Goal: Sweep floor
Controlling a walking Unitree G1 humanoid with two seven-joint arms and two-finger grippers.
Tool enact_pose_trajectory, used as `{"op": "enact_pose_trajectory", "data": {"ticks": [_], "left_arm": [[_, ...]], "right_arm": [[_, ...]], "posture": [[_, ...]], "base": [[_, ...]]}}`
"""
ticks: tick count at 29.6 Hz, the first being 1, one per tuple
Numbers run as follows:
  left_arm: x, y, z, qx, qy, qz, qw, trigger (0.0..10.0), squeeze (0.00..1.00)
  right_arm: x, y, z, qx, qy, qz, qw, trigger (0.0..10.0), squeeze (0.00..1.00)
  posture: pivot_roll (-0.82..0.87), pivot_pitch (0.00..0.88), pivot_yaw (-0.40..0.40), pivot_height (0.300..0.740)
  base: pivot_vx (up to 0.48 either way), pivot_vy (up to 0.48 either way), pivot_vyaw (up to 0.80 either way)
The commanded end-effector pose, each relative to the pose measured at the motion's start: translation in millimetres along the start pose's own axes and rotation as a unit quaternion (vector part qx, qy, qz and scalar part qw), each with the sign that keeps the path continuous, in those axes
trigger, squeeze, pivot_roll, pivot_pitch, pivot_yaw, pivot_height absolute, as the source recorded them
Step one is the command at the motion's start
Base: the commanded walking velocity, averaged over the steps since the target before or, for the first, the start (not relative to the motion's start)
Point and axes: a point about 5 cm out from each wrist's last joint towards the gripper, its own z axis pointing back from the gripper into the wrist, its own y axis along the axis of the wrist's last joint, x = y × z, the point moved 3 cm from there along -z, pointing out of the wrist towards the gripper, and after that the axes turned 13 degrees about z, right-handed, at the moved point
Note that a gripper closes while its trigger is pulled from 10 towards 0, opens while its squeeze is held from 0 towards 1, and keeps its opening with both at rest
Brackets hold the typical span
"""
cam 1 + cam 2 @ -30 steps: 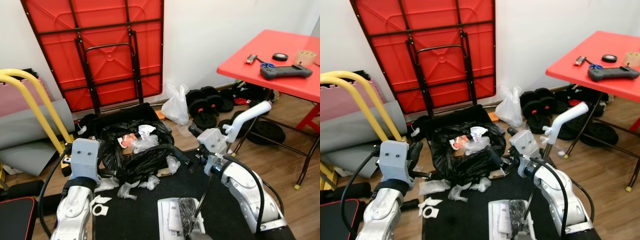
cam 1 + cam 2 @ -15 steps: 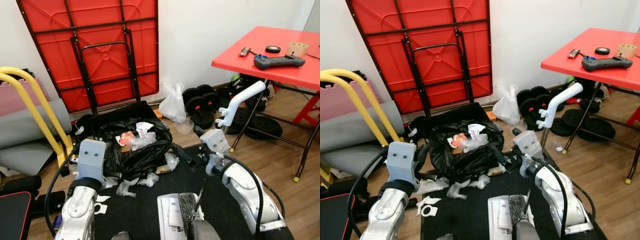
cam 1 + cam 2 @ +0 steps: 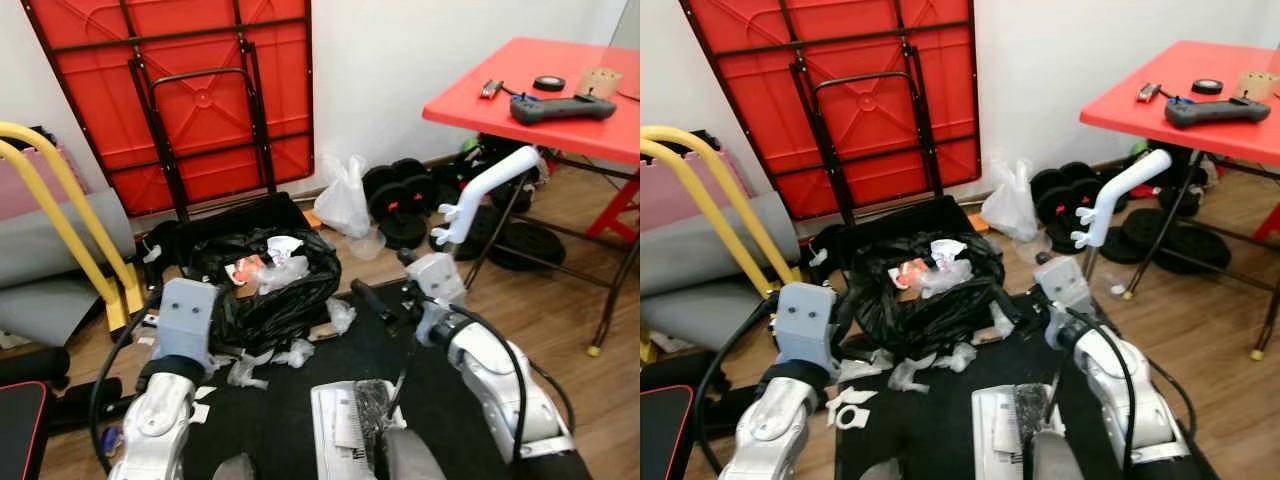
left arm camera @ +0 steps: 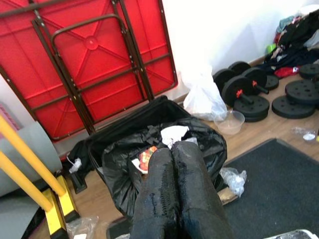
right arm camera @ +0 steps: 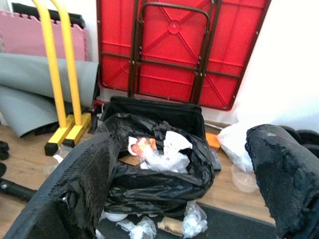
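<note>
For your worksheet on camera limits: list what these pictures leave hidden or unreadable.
- Small items on the red table, left eye view: too small to identify.
- Bottom of the black rubbish bag, right wrist view: covered by crumpled trash.
- Brush lower end, left eye view: cut off by the picture edge.

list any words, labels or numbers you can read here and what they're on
None can be read.
Red and white wrapper in the black trash bag: print too blurred.
Papers in the dustpan: dark marks, too small.
Items on the red table: no legible labels.

Wood floor [image 3: 560, 300] under black mat [image 3: 290, 420]
</note>
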Motion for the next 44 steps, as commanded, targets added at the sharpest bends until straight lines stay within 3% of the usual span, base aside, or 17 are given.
{"op": "enact_pose_trajectory", "data": {"ticks": [1, 7, 16, 25, 29, 44], "left_arm": [[2.8, -4, 1.6, -0.013, -0.015, -0.006, 1.000, 10.0, 0.00], [3.5, -3, 2.8, -0.015, -0.018, -0.008, 1.000, 10.0, 0.00], [10.2, -4, 3.4, -0.020, -0.045, -0.037, 0.998, 10.0, 0.00], [17.8, -4, 3.8, -0.023, -0.074, -0.057, 0.995, 10.0, 0.00], [21.5, -5, 5.5, -0.026, -0.089, -0.064, 0.994, 10.0, 0.00], [23.6, -4, 6.7, -0.027, -0.099, -0.071, 0.992, 10.0, 0.00]], "right_arm": [[3.8, -9, 0.8, -0.021, -0.014, -0.006, 1.000, 10.0, 0.00], [14.6, -15, 2.4, -0.033, -0.046, -0.022, 0.998, 10.0, 0.00], [10.7, -35, 13.4, -0.079, -0.030, -0.047, 0.995, 10.0, 0.00], [11.2, -43, 23.8, -0.093, -0.030, -0.047, 0.994, 10.0, 0.00], [17.5, -57, 32.1, -0.117, -0.062, -0.035, 0.991, 10.0, 0.00], [40.0, -59, 22.2, -0.117, -0.128, -0.028, 0.984, 10.0, 0.00]], "posture": [[-0.14, 0.000, 0.005, 0.583], [-0.14, 0.000, 0.005, 0.578], [-0.14, 0.000, 0.005, 0.564], [-0.15, 0.000, 0.005, 0.549], [-0.15, 0.000, 0.009, 0.534], [-0.14, 0.000, 0.014, 0.530]], "base": [[0.000, 0.000, 0.00], [0.000, 0.000, 0.00], [0.000, 0.000, 0.00], [0.000, 0.000, 0.00], [0.000, 0.000, 0.00], [0.000, 0.000, 0.00]]}}
